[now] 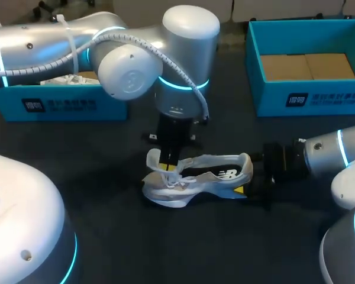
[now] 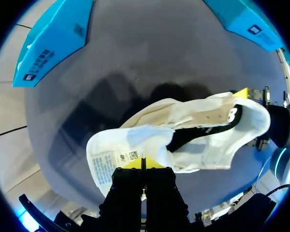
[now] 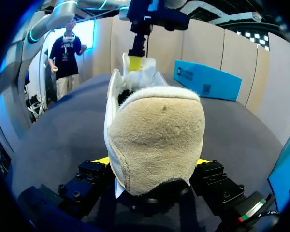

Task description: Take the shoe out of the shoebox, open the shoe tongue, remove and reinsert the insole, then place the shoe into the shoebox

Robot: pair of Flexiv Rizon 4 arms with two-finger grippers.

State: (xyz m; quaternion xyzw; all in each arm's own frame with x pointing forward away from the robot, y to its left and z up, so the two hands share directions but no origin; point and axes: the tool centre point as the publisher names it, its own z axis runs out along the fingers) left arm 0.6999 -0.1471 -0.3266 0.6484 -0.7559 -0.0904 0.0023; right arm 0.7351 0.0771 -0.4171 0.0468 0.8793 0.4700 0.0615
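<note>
Head view: the shoe point(image 1: 204, 177) lies on its sole in the middle of the dark counter point(image 1: 106, 236), toe toward my left arm and heel toward my right. The left pincer point(image 1: 170, 158) hangs straight down over the shoe's lace end, its fingers closed tight on the tongue point(image 1: 155, 161), which stands pulled up from the shoe. The left wrist view shows the two yellow tips pressed together with only the tongue's thin edge between them; the shoe's mouth beyond shows the black insole.

The right pincer point(image 3: 151, 162) grips the shoe's heel from both sides, a yellow tip showing at each flank of the heel. In the head view its far finger is hidden behind the shoe.

Well apart from the shoe, beyond its toe end, stands a paper-filled box point(image 1: 53, 103), mostly covered by my left arm. Beyond the heel end stands a brown-floored box point(image 1: 310, 97), cut off at the edge.
</note>
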